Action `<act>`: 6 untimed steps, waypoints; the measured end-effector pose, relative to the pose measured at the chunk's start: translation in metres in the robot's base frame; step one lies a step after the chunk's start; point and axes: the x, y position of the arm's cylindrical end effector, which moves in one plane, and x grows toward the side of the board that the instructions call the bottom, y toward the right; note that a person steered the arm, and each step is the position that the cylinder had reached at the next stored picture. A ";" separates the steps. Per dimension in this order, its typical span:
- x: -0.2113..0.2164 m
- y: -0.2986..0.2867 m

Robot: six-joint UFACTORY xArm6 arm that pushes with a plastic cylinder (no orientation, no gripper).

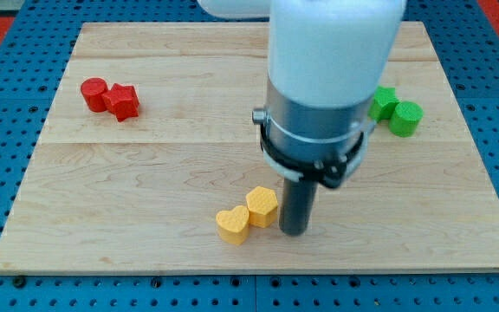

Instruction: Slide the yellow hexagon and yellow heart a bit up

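Observation:
The yellow hexagon (262, 206) and the yellow heart (232, 225) lie touching each other near the bottom middle of the wooden board (145, 173). The heart is to the lower left of the hexagon. My tip (294, 232) rests on the board just to the right of the hexagon, close to it or touching it. The arm's white and grey body hangs above the tip and hides the board behind it.
A red cylinder (94, 94) and a red star-like block (123, 101) sit together at the upper left. Two green blocks (383, 103) (406, 118) sit at the right, partly hidden by the arm. Blue pegboard (7, 173) surrounds the board.

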 end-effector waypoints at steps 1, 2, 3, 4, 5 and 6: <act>-0.023 -0.002; 0.016 0.011; 0.046 -0.056; 0.027 -0.089; 0.001 -0.086; -0.014 -0.086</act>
